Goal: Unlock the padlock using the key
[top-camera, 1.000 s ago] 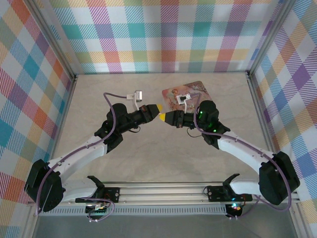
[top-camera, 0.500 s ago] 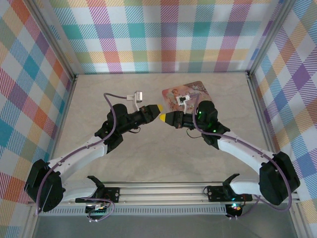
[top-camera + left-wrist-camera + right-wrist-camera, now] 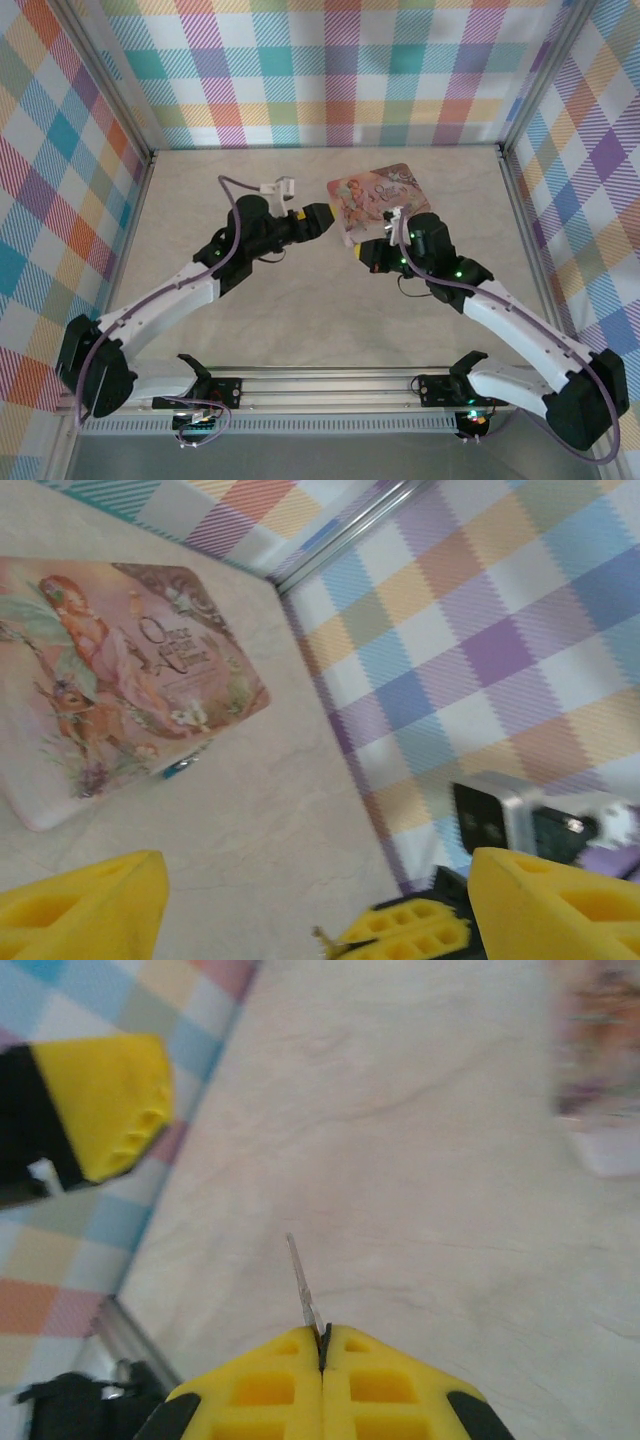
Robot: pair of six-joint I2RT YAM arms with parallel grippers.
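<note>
My right gripper (image 3: 322, 1332) is shut on the key (image 3: 303, 1288), a thin grey sliver sticking out past its yellow fingertips over the bare table. In the top view the right gripper (image 3: 360, 251) hangs just below the pink tin's near corner. My left gripper (image 3: 322, 216) stands open with nothing between its fingers, just left of the tin. In the left wrist view the left gripper (image 3: 315, 880) faces the right gripper's shut fingers (image 3: 415, 930), with the key's tip (image 3: 325, 940) poking out. The teal padlock (image 3: 180, 769) lies on the table against the tin's near edge.
The pink illustrated tin (image 3: 385, 192) lies flat at the back right of the beige table (image 3: 300, 310). Plaid walls (image 3: 330, 70) close in the back and both sides. A metal rail (image 3: 320, 385) runs along the near edge.
The two grippers were tip to tip. The left one has opened and barely moved; the right one stayed shut on the key and pulled back to the right.
</note>
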